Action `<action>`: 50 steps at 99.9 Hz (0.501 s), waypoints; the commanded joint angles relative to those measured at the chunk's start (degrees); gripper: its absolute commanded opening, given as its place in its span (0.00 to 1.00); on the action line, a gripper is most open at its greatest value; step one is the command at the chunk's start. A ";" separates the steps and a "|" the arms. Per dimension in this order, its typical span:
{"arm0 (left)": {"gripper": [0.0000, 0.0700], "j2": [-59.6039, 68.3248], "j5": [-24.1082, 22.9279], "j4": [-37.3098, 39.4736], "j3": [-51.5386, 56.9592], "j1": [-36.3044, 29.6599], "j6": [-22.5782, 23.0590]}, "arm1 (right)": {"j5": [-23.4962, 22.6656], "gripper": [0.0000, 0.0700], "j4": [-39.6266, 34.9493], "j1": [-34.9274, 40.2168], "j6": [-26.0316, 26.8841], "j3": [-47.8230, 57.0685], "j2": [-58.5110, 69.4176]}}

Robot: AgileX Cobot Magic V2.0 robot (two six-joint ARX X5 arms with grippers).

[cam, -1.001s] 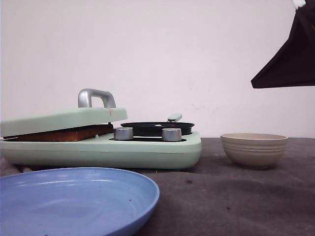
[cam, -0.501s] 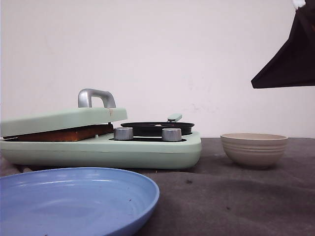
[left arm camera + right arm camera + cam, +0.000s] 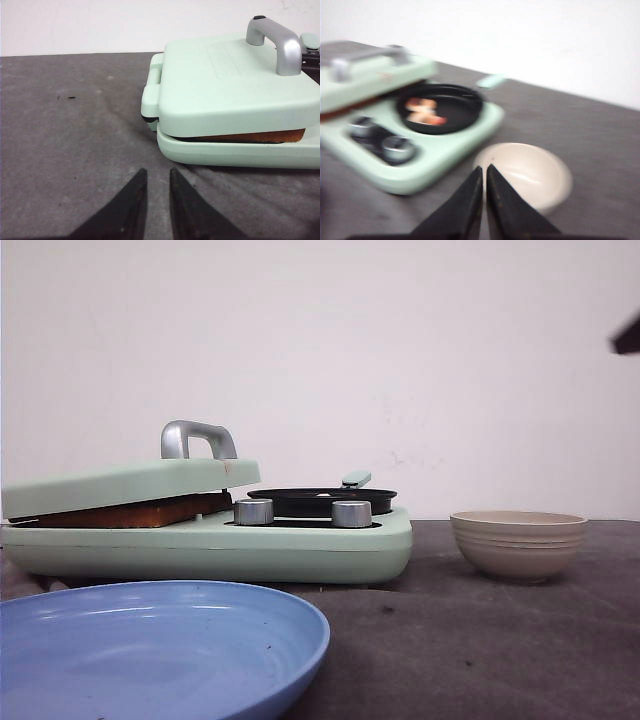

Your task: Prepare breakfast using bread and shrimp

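The bread (image 3: pixel 130 512) lies inside the mint-green sandwich maker (image 3: pixel 300 548), under its lowered lid. Only its brown crust edge (image 3: pixel 250 136) shows in the gap. The shrimp (image 3: pixel 425 112), a few orange-pink and whitish pieces, sit in the black round pan (image 3: pixel 440 107) on the maker's right half. My left gripper (image 3: pixel 156 172) hovers over the grey cloth just left of the maker, its fingers a narrow gap apart and holding nothing. My right gripper (image 3: pixel 484 170) is shut and empty, high above the beige bowl's (image 3: pixel 522 175) near rim. Its view is blurred.
The beige ribbed bowl (image 3: pixel 517 543) stands empty to the right of the maker. A blue plate (image 3: pixel 150 640) lies at the front left. The lid's silver handle (image 3: pixel 195 437) sticks up, and two silver knobs (image 3: pixel 300 512) sit beside the pan. A dark corner of the right arm (image 3: pixel 628 337) shows at the right edge.
In the front view, the large black shape of the right arm has left the upper right, leaving only a small corner. The maker, bowl and plate have not moved.
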 commanded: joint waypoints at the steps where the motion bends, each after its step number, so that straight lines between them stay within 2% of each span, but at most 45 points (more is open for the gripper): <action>1: 0.00 0.02 0.22 -0.20 -1.03 0.11 -0.07 | -1.70 0.00 0.26 -3.41 -3.30 -1.97 -2.78; 20: 0.00 0.02 0.22 -0.20 -1.03 0.11 -0.07 | -4.37 0.00 0.20 -13.11 -3.30 -9.75 -14.84; 24: 0.00 0.02 0.22 -0.20 -1.03 0.11 -0.07 | -4.42 0.00 -3.56 -14.62 -3.28 -9.77 -16.83; 40: 0.00 0.02 0.20 -0.22 -1.01 0.11 -0.07 | -6.45 0.00 -10.86 -18.84 -3.28 -9.77 -16.55; 50: 0.00 0.02 0.22 -0.20 -1.01 0.11 -0.07 | -5.29 0.00 -10.86 -19.04 -3.30 -9.77 -16.55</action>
